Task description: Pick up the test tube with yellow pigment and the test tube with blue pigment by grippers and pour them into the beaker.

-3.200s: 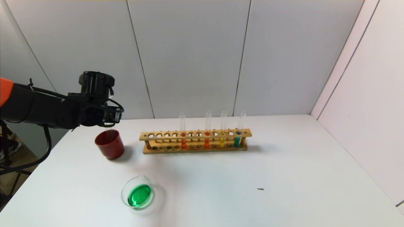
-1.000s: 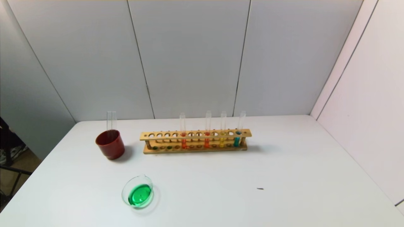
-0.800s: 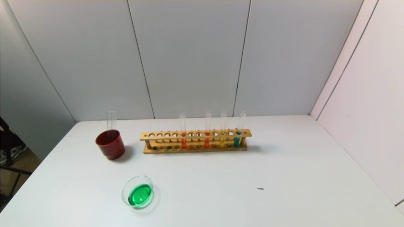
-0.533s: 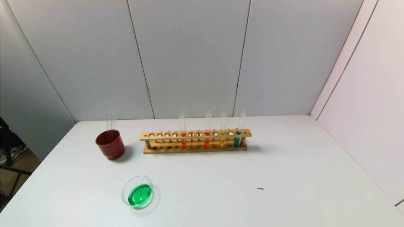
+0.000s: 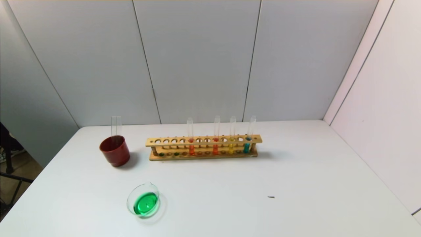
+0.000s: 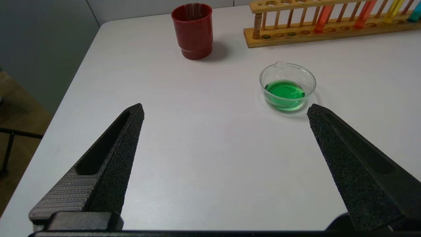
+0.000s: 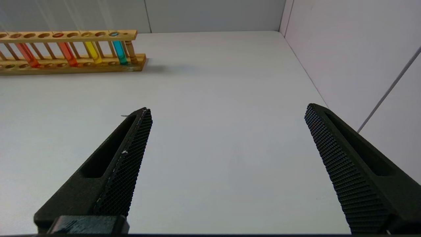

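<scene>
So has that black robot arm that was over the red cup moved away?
Yes. It no longer hangs above the red cup; in the head view it's gone, and the left gripper sits open, nearer than the beaker.

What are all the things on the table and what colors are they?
beaker: one, clear glass with green liquid, near front left of the table.
red cup: one, dark red, left of the rack, two empty clear tubes standing in it.
wooden rack: one, light wood, middle back of the table.
orange-red tubes: two, in the rack.
yellow tube: one, in the rack, right of the orange-red ones.
teal-blue tube: one, at the rack's right end.
dark speck: one, on the table's front right.
table: one, white.
left pincer: black, open, over the table's left front.
right pincer: black, open, over the table's right side.
</scene>
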You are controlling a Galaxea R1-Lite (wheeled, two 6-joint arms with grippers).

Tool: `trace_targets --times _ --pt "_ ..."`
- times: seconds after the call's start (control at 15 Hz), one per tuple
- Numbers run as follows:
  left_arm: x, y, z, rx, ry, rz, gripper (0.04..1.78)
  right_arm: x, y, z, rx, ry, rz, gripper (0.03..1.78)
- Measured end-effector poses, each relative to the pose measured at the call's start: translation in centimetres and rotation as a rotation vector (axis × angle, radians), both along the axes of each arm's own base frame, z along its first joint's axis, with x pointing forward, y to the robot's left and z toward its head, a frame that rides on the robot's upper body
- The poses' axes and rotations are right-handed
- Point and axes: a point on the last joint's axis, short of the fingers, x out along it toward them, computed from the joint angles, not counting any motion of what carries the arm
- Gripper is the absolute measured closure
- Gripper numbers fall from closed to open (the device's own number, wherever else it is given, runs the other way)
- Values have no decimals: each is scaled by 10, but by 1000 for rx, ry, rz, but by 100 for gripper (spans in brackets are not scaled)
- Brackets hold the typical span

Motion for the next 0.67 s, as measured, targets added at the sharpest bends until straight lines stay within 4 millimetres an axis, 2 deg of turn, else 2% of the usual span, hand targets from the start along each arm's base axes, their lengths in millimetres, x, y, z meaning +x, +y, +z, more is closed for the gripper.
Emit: trace_targets --times 0.67 --pt "3 1 1 -37 -56 26 7 0 0 0 0 0 0 11"
